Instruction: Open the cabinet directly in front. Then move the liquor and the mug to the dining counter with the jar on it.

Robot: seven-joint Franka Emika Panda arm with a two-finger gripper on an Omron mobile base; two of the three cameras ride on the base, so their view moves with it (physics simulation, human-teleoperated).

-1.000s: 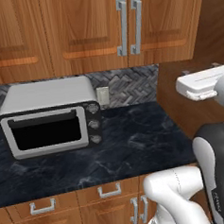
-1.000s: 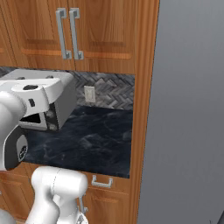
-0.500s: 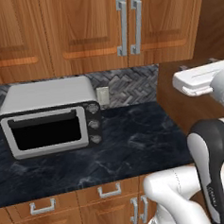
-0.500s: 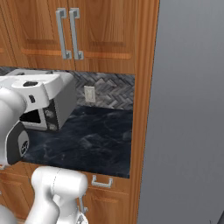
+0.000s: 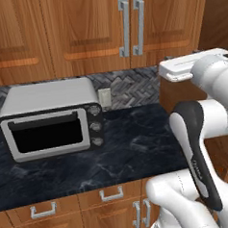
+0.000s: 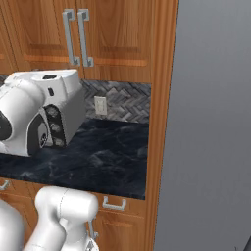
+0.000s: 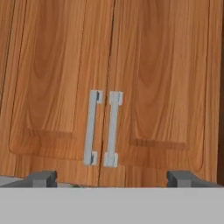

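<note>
The cabinet [image 7: 157, 87] is a reddish-brown wall unit with two doors, both shut, and two long grey bar handles [image 7: 103, 129] side by side at the centre seam. It hangs above the counter in the left base view [image 5: 91, 30] and the right base view [image 6: 112, 34]. My gripper [image 7: 113, 178] faces the doors from a distance, open wide, its dark fingertips [image 7: 41, 178] far apart with nothing between them. The white hand [image 5: 185, 66] hovers below and right of the handles. The liquor and the mug are hidden, and the dining counter is out of view.
A silver toaster oven [image 5: 51, 120] stands on the black marbled counter [image 5: 133, 153] under the cabinet. A wall outlet [image 5: 105, 97] sits on the herringbone backsplash. Low drawers with small handles [image 5: 112, 194] run beneath. A tall grey panel [image 6: 211, 122] closes off the right side.
The hand has risen a little and shifted slightly left toward the cabinet handles. The jaws have stayed wide open. The doors have not moved.
</note>
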